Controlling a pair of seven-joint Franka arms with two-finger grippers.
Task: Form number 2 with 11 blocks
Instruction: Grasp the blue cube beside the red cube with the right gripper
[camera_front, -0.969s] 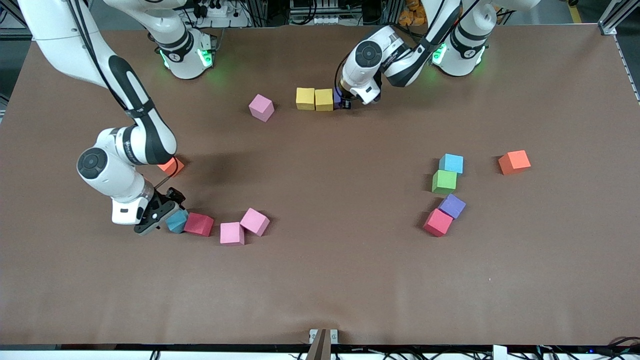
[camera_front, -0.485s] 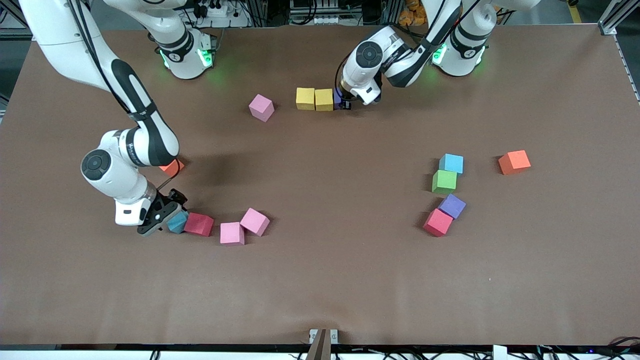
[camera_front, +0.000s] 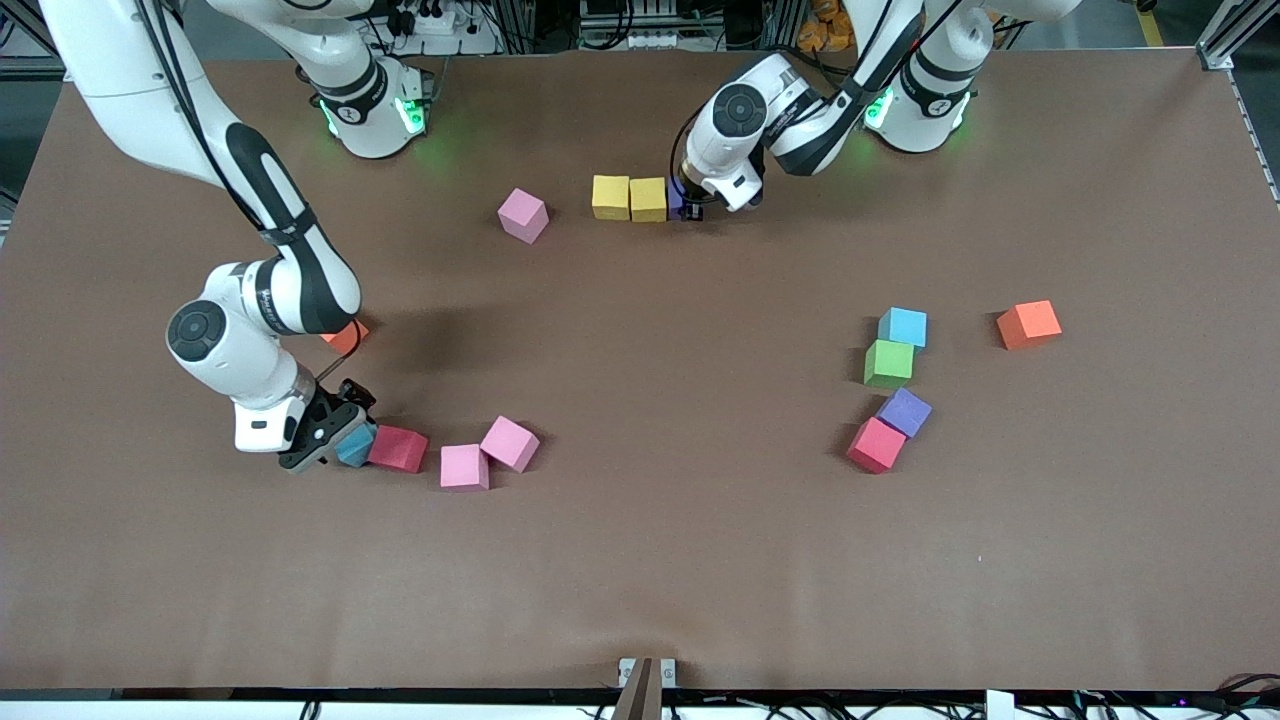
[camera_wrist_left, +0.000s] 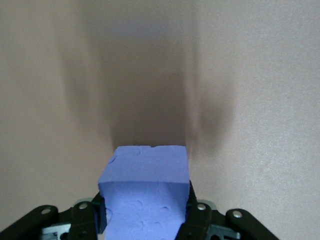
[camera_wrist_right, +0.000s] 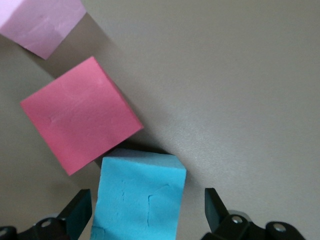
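Upper centre of the front frame: the left gripper is clamped on a purple matte foam cube, set against the end of 2 touching yellow foam cubes.

Lower left of the frame: the right gripper is spread around a light blue foam cube; its fingers are apart from the sides. A red foam cube touches it at a corner.

Other cubes lie scattered; no digit 2 is formed.

A brown table spans the view, metal framing at its edge.
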